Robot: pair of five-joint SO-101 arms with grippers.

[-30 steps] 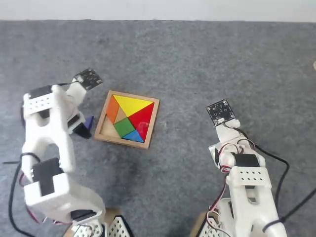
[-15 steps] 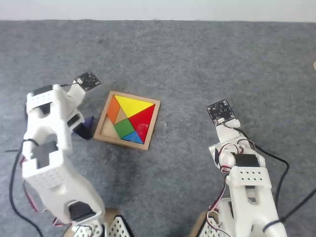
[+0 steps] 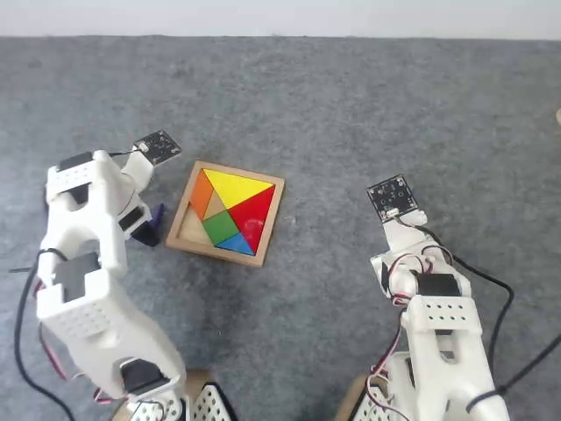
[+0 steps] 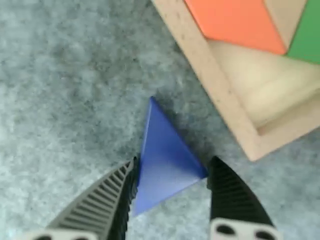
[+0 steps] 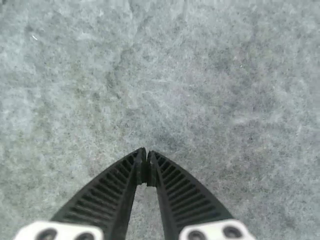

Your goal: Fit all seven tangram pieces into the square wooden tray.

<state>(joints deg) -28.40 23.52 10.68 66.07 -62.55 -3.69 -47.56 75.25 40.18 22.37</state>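
The left end effector (image 4: 172, 162) closes on the blue triangle (image 4: 164, 161), one finger against its long edge and the other at its corner, on the grey surface (image 3: 351, 105) just beside the square wooden tray (image 4: 210, 75). Whether the piece has cleared the surface or rests on it is hard to tell from the wrist view. In the tray, the corner nearest the piece is bare wood, a triangular pocket (image 4: 250, 85) bordered by the orange piece (image 4: 235, 25) and the green piece (image 4: 307, 35). In the high view the other coloured pieces sit flush inside the frame.

The right end effector (image 5: 146, 167) hangs closed and empty over bare surface, well apart from the tray.

The step in hand looks like the last placement. To do it well, the grip likely needs to stay square so that the thin piece does not pivot. The triangle should rise above the rim before crossing it. Its right angle should then turn toward the tray's corner, and the piece should go down flat, since a tilted entry could catch on the orange piece's edge.
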